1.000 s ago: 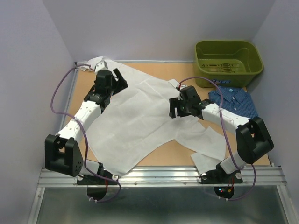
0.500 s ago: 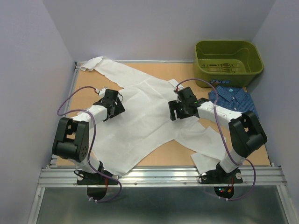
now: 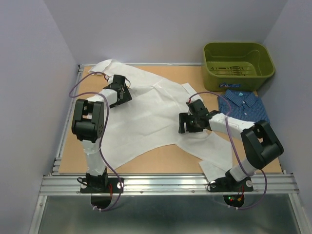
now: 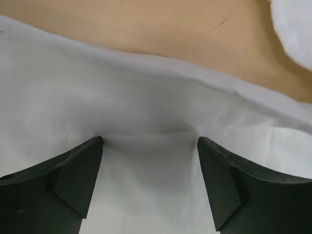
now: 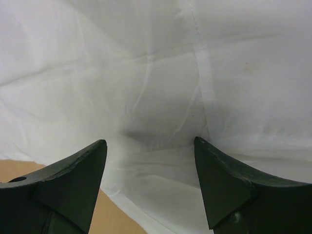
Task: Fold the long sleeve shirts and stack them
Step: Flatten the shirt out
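Status from my end. White shirt point(image 3: 146, 122) lay opened out across most of the counter point(image 3: 165, 163). One sleeve ran up into the far left corner, and another part trailed down to the near edge on the right side. It was wrinkled and not folded.

Blue shirt point(image 3: 243, 105) sat folded against the right edge with its collar toward the green bin point(image 3: 238, 44). The bin stood in the far right corner, and the blue shirt lay just on its near side. From the top view I couldn't tell whether blue and white touched.

Left fingers point(image 3: 120, 91) were down on the white shirt toward the far left corner, near where the sleeve leaves the body. On the left wrist cam both tips were spread wide and released, resting on the cloth. A shallow pucker of fabric lay between them, with nothing pinched. Bare counter showed just beyond the cloth edge, and a second white fold showed in the top right of that view.

Right fingers point(image 3: 187, 124) were on the white shirt right of centre, nearer the near edge than the far one. On the right wrist cam they were also spread and released, tips pressing cloth. A small crease lay between them, with nothing gripped. A stitched seam ran down past one tip. A sliver of bare counter showed by the other, so they sat close to a cloth edge.
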Action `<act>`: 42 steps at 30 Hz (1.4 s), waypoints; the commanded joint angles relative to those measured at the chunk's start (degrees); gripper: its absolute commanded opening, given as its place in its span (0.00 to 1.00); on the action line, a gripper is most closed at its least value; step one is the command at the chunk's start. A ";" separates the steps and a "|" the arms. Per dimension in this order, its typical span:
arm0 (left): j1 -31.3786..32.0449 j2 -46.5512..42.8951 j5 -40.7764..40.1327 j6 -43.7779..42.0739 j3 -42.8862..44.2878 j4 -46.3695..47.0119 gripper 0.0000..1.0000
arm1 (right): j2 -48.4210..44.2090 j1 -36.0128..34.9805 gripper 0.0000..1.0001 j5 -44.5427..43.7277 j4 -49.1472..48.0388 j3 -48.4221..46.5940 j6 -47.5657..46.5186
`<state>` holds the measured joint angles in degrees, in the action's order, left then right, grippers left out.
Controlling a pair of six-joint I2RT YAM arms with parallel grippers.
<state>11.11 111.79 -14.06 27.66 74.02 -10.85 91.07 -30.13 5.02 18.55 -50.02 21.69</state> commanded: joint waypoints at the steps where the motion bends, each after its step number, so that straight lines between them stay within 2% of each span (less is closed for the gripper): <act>1: -0.30 5.00 1.85 -5.15 8.58 -2.68 0.90 | 0.34 -1.77 0.77 4.74 4.83 5.37 6.51; 5: -0.30 7.82 3.51 -8.67 15.09 -2.77 0.91 | 0.08 -5.36 0.77 6.32 4.75 4.85 9.59; 9: -0.30 7.75 5.10 -12.97 17.03 -0.76 0.91 | 1.13 -10.82 0.77 3.60 4.48 0.99 11.18; 14: -0.57 1.78 3.96 -13.25 15.46 -0.13 0.92 | 5.26 -16.62 0.77 4.03 4.48 -7.10 11.18; 17: -0.57 -5.68 2.38 -10.88 10.46 -1.36 0.92 | 3.69 -16.98 0.77 1.33 4.74 -9.21 10.30; 24: -2.85 -27.04 0.79 -2.00 -11.68 -5.67 0.93 | -0.45 -15.23 0.77 -12.39 9.31 -14.22 4.50; 31: -6.63 -47.68 2.99 4.23 -29.18 -9.80 0.93 | -1.25 -6.63 0.72 -14.16 10.11 -12.91 1.95; 34: -8.29 -51.31 2.47 5.91 -35.33 -9.28 0.92 | 0.33 -4.86 0.66 -15.29 9.32 -13.08 0.28; 35: -8.91 -52.28 2.64 6.26 -37.43 -8.32 0.92 | 1.47 -3.98 0.59 -16.26 8.10 -13.09 -0.50; 36: -9.79 -51.68 2.81 6.35 -37.98 -7.70 0.92 | 2.09 -3.62 0.57 -16.79 7.30 -13.00 -0.77; 42: -10.59 -45.79 3.52 6.44 -38.34 -4.19 0.92 | 5.87 -2.57 0.53 -18.64 3.26 -14.84 -3.23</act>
<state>0.84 63.35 -10.96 33.10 35.57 -19.00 95.44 -32.99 -10.81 25.80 -61.28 21.12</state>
